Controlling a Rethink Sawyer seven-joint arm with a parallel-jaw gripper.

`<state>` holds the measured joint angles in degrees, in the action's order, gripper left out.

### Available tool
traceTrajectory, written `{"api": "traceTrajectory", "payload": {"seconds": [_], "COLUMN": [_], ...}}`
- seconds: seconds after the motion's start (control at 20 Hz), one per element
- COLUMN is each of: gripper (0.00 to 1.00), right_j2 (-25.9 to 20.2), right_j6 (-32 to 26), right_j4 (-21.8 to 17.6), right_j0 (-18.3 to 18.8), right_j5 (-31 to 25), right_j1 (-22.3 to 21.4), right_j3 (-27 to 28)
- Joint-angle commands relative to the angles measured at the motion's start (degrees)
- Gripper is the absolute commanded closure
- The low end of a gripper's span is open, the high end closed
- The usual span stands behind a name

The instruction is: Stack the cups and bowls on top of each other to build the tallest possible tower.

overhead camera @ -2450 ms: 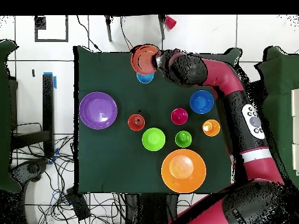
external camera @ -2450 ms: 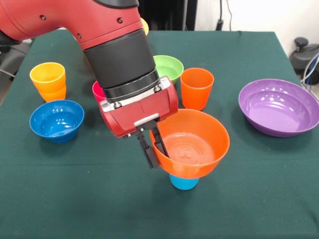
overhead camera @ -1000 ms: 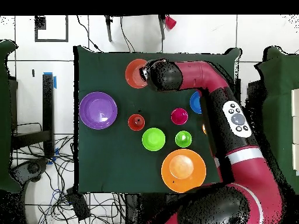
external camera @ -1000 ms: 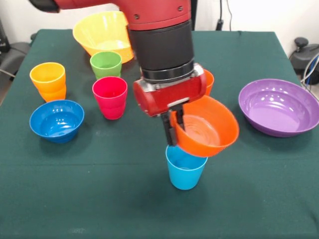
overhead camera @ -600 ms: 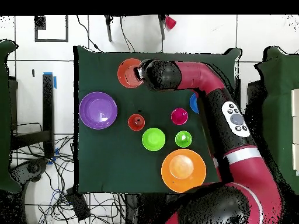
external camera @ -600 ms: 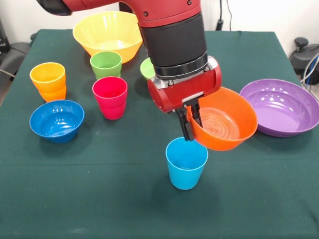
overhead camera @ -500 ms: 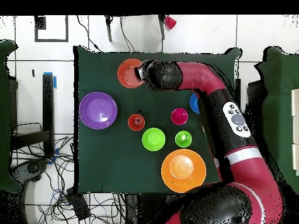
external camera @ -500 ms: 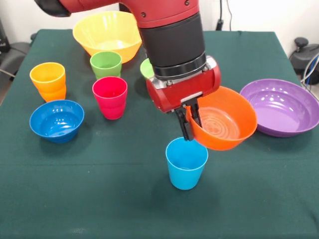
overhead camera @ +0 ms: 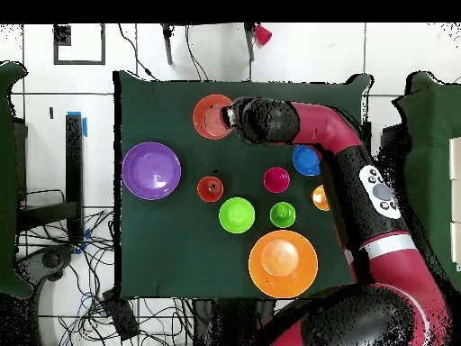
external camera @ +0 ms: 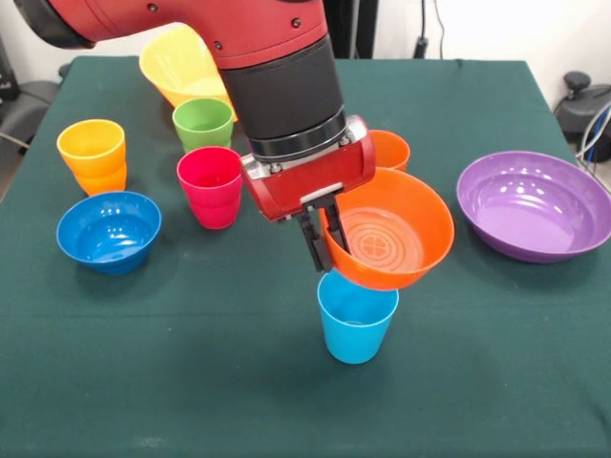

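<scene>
Pincer [external camera: 325, 240] gripping glossy round orange bowl [external camera: 391, 239]

table [external camera: 535, 382]: green cloth | floor [overhead camera: 297, 54]: white tiles | cables [overhead camera: 81, 270]: loose

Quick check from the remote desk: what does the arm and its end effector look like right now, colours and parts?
The arm is glossy red with a wide matte black cylindrical section and a silver ring below it. A boxy red housing carries the end effector, which has two slim black fingers. Overhead, a grey button panel sits on the arm.

Glossy plastic bowls [external camera: 391, 239] — matt cloth [external camera: 191, 382]
</scene>
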<state>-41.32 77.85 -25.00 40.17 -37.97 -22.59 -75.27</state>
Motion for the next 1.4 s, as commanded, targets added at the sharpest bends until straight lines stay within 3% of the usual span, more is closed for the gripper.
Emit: {"api": "traceTrajectory", "payload": {"seconds": [0.05,1.4], "gripper": [1.00,1.00], "right_j2": [-1.7,-3.7], "right_j6": [-5.4,-3.5], "right_j4": [-0.8,-0.1], "right_j0": [-0.8,-0.6], "right_j5": [-0.8,0.2], "right_j1": [2.6,5.0], "right_j3": [-0.9,-1.5]}}
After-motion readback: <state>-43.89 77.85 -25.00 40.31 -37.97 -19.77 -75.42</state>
